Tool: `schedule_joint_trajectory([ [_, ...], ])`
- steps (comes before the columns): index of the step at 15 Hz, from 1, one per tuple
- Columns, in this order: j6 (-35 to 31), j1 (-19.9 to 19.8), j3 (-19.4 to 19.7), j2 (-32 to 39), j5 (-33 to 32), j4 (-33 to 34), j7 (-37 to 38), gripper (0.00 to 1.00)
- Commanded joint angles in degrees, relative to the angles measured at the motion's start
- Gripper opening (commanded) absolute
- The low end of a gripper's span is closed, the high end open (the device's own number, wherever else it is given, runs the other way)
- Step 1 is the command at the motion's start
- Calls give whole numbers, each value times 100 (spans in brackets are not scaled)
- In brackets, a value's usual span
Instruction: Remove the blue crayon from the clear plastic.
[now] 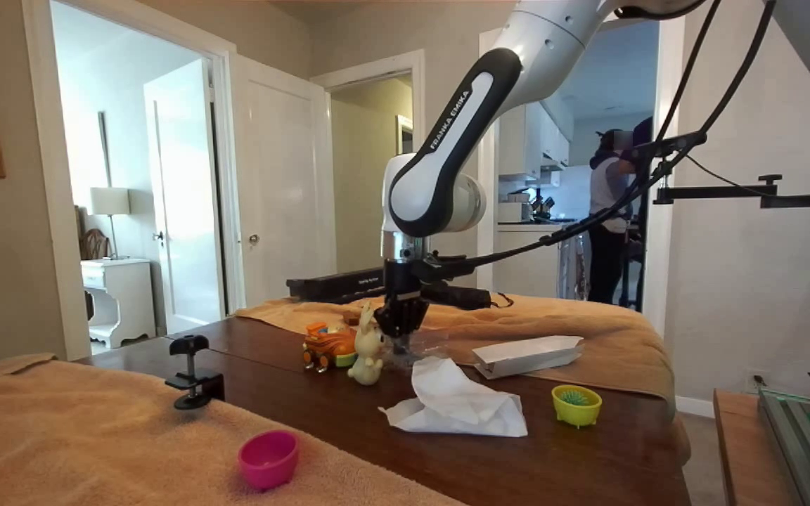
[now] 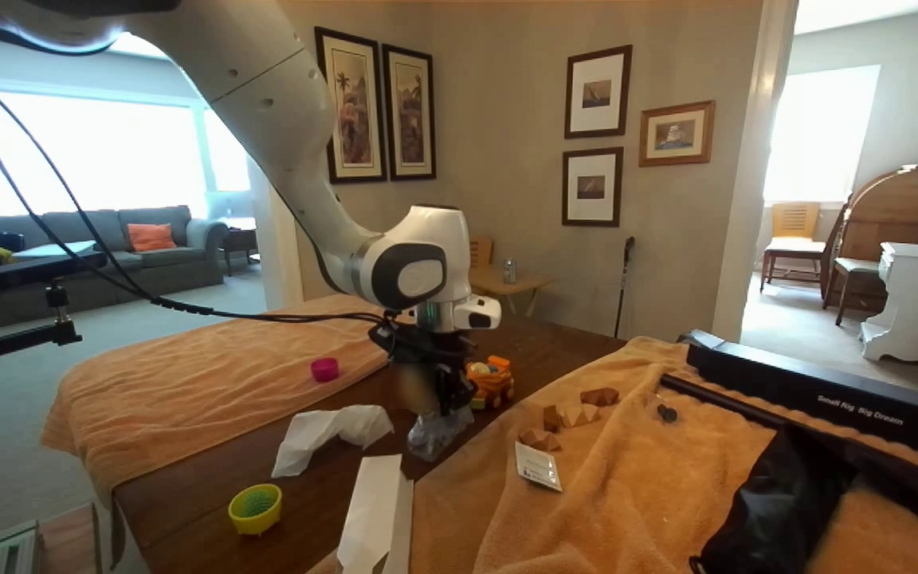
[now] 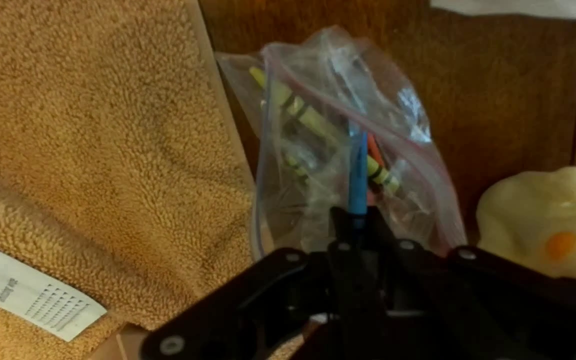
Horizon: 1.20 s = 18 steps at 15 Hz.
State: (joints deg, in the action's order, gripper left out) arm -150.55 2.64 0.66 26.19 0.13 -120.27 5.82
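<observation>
A slim, cylindrical blue crayon [image 3: 358, 180] is grasped near one end by the black, two-fingered mechanical hand [image 3: 357, 218], whose jaws are drawn together on it. The crayon is seen in the wrist view at the open mouth of a clear plastic zip bag [image 3: 403, 112]; its far end appears to lie within the bag, though through the crumpled film this cannot be fully confirmed. Inside the bag, a yellow crayon [image 3: 313, 120] with dark bands and a red, stick-shaped piece [image 3: 375, 150] are noted. The bag is set on a dark brown wooden tabletop [image 1: 609, 450], just beside the edge of an orange terry towel [image 3: 93, 125]. A cream-coloured rabbit figurine [image 1: 366, 360] is stood near the bag, and an orange toy vehicle [image 1: 328, 343] is partly hidden behind it in an exterior view. There, a crumpled sheet of white paper [image 1: 458, 404] and a long white carton [image 1: 528, 355] are found near the hand, and a lime-yellow footed bowl [image 1: 576, 412] is located farther off. A pink cup [image 1: 268, 460] is recorded on a second spread of orange towelling [image 1: 95, 436], well apart from the hand, with a black screw clamp [image 1: 195, 380] positioned at that towelling's edge.
</observation>
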Motion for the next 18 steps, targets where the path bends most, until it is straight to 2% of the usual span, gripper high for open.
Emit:
schedule_joint_trajectory([
  [1, 211, 62, -140, -359, 58, -68, -18, 2],
  [13, 1250, 199, -132, -999, -211, -101, 80, 2],
  [18, 1471, 356, 58, -1302, -1108, -139, 347, 2],
])
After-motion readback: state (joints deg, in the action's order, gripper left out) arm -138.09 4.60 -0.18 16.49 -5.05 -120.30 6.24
